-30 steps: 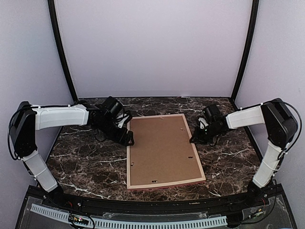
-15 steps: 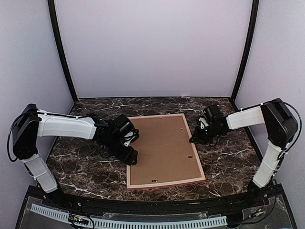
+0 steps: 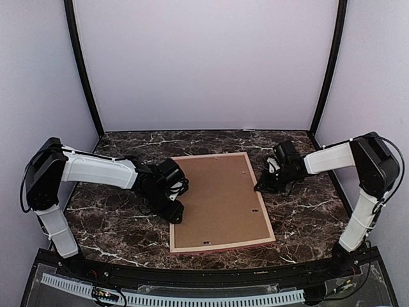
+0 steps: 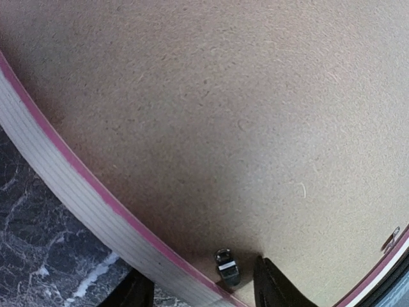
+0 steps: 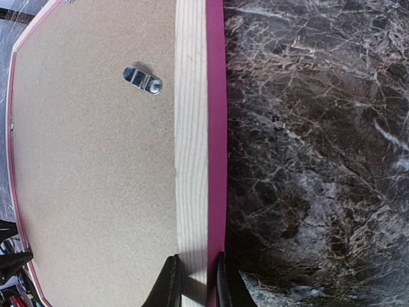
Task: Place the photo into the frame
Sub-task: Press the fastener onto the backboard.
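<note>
Large thin pink-faced wooden frame (image 3: pixel 223 245) lies face-down, long axis running away from the arm bases, plain brown backing board (image 3: pixel 217 198) upward. Right gripper (image 5: pixel 195 268) pinches the frame's right rail. Left gripper (image 4: pixel 204 281) stands half-open astride the frame's left rail, small metal tab (image 4: pixel 225 265) between its fingers. Photo not in sight.

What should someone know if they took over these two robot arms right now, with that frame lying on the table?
Left gripper: open, its fingers either side of a small metal clip at the left edge of the pink and pale wood picture frame.
Right gripper: shut on the frame's right rim.
The frame lies back up on the dark marble table, with the plain brown backing board in place.
Done: cannot tell, as the photo shows in no view.
Left: probably check that the photo is inside.
</note>
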Motion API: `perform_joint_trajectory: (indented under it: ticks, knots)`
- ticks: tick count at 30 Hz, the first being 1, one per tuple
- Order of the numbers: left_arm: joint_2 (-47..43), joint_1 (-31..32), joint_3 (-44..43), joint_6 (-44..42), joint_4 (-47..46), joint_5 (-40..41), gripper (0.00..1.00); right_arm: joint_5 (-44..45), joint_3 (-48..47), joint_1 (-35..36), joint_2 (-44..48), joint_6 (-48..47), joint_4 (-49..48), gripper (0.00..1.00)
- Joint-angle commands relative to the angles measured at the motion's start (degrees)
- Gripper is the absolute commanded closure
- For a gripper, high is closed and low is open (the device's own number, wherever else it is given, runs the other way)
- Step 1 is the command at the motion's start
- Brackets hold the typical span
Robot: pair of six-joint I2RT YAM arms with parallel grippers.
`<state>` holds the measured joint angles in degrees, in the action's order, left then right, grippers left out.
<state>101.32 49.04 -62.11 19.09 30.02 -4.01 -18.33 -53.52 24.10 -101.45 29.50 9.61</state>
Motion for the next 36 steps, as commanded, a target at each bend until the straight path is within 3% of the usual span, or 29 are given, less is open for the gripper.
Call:
perform_joint_trajectory:
  ticks: [1, 10, 23, 25, 29, 33, 36]
  knots:
    - [0.82, 0.22, -1.11, -0.20, 0.03, 0.43, 0.49, -0.92, 2.27, -0.22, -2.24, 2.24, -0.62, 0.93]
    - [0.92, 0.25, -0.21, -0.37, -0.25, 0.22, 0.61, -1.09, 2.80, -0.23, -1.82, 2.24, -0.91, 0.94]
    - [-0.58, 0.19, 0.35, -0.78, -2.83, -2.18, 0.67, -1.20, 3.33, -0.19, -1.37, 2.35, -0.84, 0.94]
    - [-1.19, 0.16, 0.32, -0.62, -3.33, -3.11, 0.63, -1.19, 3.33, -0.19, -1.30, 2.32, -0.86, 0.94]
    - [-2.90, 0.13, -0.02, 0.06, -4.25, -3.87, 0.40, -1.18, 3.29, -0.19, -1.31, 2.30, -0.83, 0.94]
    - [-3.89, -0.54, -0.64, 0.68, -4.52, -3.88, 0.31, -1.18, 3.11, -0.19, -1.21, 2.20, -0.67, 0.94]
    - [-3.99, -1.59, -1.14, 1.32, -4.53, -3.27, 0.30, -1.23, 3.20, -0.19, -1.01, 2.13, -0.67, 0.94]
